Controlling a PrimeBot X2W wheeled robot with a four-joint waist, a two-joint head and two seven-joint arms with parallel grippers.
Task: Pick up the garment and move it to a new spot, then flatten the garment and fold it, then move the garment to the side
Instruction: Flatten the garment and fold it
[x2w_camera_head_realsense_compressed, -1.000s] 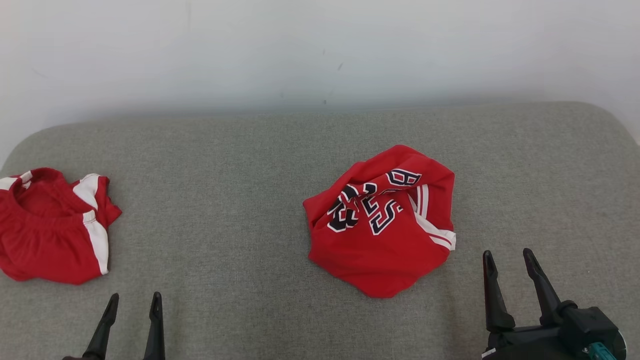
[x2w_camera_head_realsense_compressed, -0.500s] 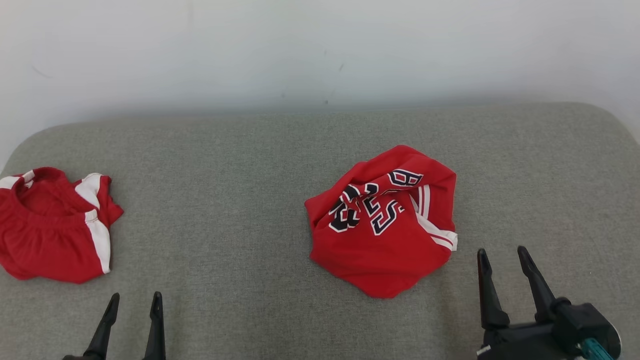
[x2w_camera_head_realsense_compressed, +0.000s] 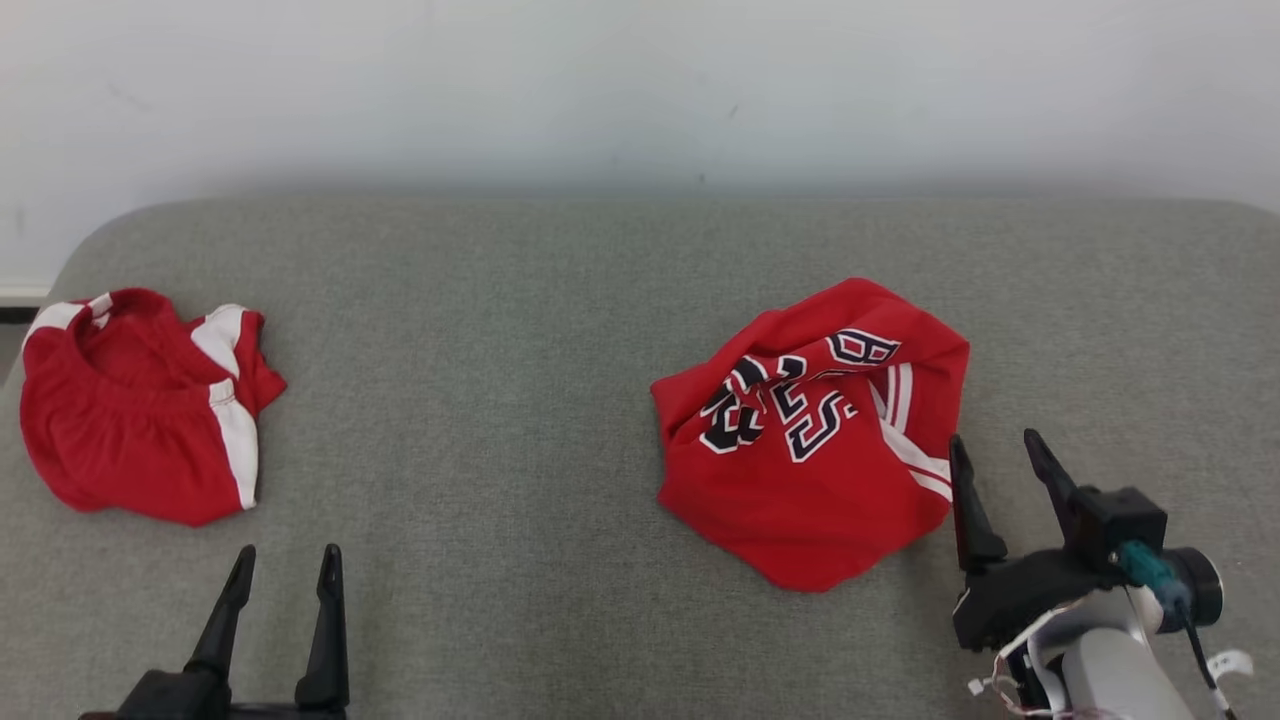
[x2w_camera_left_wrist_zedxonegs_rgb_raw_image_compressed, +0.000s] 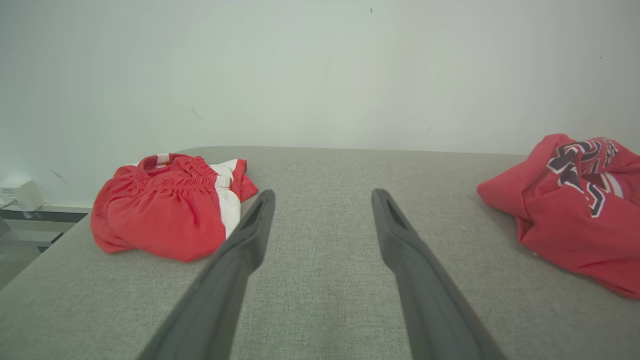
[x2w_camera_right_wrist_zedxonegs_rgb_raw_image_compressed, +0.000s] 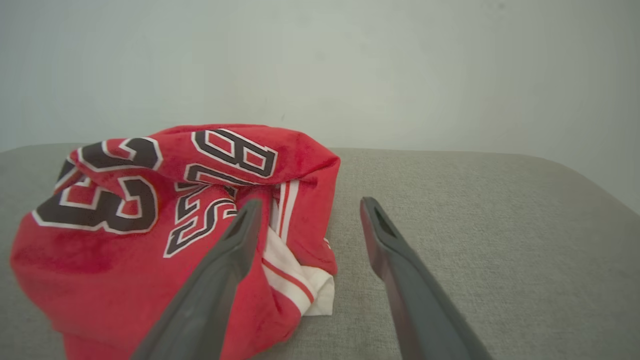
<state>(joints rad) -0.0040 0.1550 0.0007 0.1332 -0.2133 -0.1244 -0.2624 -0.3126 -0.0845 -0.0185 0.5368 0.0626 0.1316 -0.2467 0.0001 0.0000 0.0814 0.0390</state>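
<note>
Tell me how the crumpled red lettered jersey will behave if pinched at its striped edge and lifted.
Likely floppy: the jersey lies in soft folds, so it should sag and unfurl below the pinch. Probably light, a thin fabric heap. Its layered striped edge may let the right gripper catch several layers.

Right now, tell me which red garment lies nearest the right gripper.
The jersey with black lettering: the open right gripper stands just beside its white-striped edge. The plain shorts with white side panels lie far off to the left.
</note>
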